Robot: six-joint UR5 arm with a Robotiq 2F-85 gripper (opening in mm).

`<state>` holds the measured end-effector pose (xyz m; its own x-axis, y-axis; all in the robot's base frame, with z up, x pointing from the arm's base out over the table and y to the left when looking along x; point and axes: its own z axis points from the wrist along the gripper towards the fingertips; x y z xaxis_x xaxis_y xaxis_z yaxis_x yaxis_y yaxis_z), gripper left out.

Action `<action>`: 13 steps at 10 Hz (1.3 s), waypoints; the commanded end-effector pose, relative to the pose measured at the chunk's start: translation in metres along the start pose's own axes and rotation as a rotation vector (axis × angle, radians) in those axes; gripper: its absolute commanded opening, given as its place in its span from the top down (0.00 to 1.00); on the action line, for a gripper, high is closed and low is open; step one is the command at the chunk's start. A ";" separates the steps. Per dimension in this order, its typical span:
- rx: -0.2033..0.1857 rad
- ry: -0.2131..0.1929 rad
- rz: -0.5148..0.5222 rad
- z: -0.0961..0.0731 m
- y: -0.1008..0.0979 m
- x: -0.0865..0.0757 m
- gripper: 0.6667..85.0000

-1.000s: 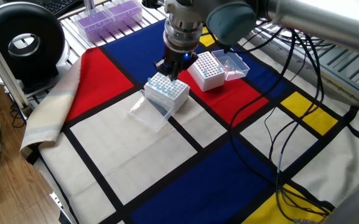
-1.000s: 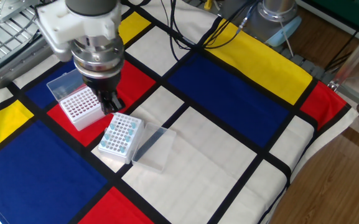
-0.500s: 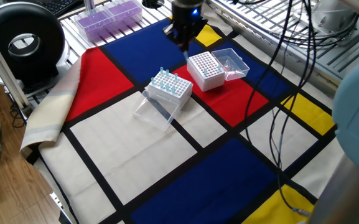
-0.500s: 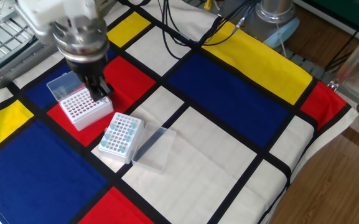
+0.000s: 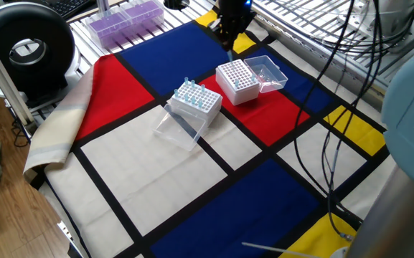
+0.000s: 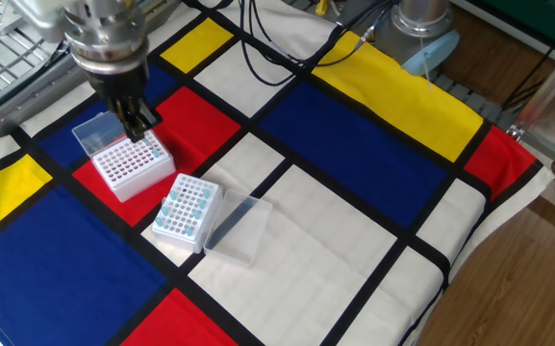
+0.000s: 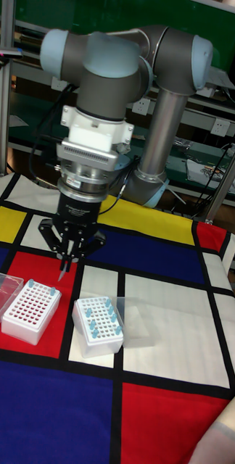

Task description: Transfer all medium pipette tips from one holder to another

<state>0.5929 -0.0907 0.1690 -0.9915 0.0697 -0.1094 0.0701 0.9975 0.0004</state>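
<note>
The gripper [image 7: 65,264] hung above the left rack [image 7: 30,311], jaws clamped on one tip [image 7: 62,274] that pointed straight down, its long axis vertical. The rack's open holes lay just below and slightly left of the tip in the tall view. That rack already held a few blue-topped tips at its far edge. The remaining tips [image 7: 96,321] stood upright in the right rack [image 7: 99,328], close beside it on the cloth [image 5: 142,179].
</note>
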 end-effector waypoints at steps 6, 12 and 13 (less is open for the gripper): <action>-0.028 -0.055 -0.072 0.023 -0.026 -0.005 1.00; -0.046 -0.104 -0.072 0.042 -0.027 -0.007 1.00; -0.051 -0.108 -0.073 0.044 -0.028 -0.006 1.00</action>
<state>0.6010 -0.1196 0.1308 -0.9807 -0.0066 -0.1955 -0.0108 0.9997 0.0200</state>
